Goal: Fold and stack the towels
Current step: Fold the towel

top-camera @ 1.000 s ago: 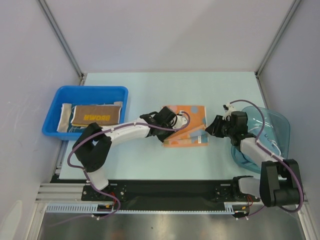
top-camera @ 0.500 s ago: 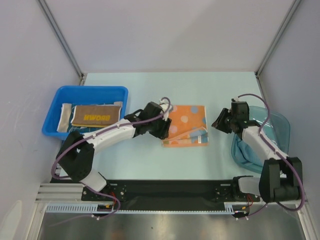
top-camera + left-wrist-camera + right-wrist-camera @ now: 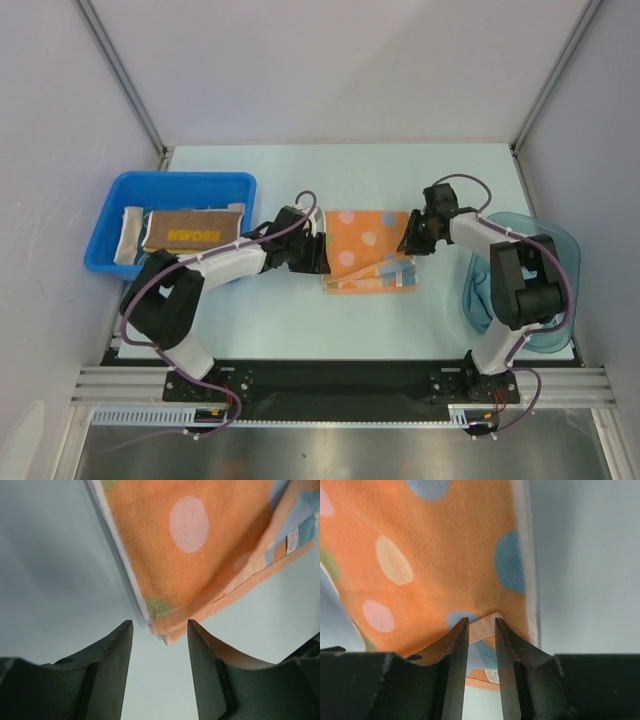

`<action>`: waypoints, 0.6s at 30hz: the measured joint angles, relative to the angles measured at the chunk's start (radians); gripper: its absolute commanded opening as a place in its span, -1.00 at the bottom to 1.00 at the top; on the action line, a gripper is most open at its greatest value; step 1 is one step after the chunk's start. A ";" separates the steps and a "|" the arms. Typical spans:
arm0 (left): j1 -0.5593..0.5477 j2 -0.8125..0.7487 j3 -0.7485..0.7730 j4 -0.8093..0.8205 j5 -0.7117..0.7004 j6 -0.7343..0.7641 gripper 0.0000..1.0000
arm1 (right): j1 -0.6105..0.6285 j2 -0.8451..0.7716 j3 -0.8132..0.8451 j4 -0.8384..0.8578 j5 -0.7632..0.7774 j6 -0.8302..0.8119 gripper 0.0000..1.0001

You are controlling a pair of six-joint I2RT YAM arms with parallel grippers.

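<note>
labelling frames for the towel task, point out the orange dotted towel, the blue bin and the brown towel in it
orange dotted towel (image 3: pixel 365 240): top view, upper folded face
blue bin (image 3: pixel 180 179): top view, far rim
brown towel (image 3: pixel 190 224): top view, middle, above its lettering

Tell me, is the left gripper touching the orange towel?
Cannot tell. The left wrist view shows the left gripper open around a corner of the orange towel: bare table beside one finger, but the other meets the hem, height unclear.
</note>
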 measured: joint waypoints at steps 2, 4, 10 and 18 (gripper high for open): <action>0.000 0.012 -0.009 0.009 0.001 -0.011 0.06 | 0.022 0.015 0.002 -0.009 0.000 -0.020 -0.34; 0.000 0.016 -0.018 0.015 0.001 -0.016 0.07 | 0.031 0.014 0.000 -0.021 0.007 -0.045 -0.35; 0.000 0.016 -0.047 0.030 0.000 -0.017 0.08 | 0.029 -0.080 -0.074 -0.054 0.054 -0.118 -0.42; 0.000 0.005 -0.085 0.069 0.017 -0.018 0.07 | 0.029 -0.317 -0.228 -0.130 0.085 -0.143 -0.42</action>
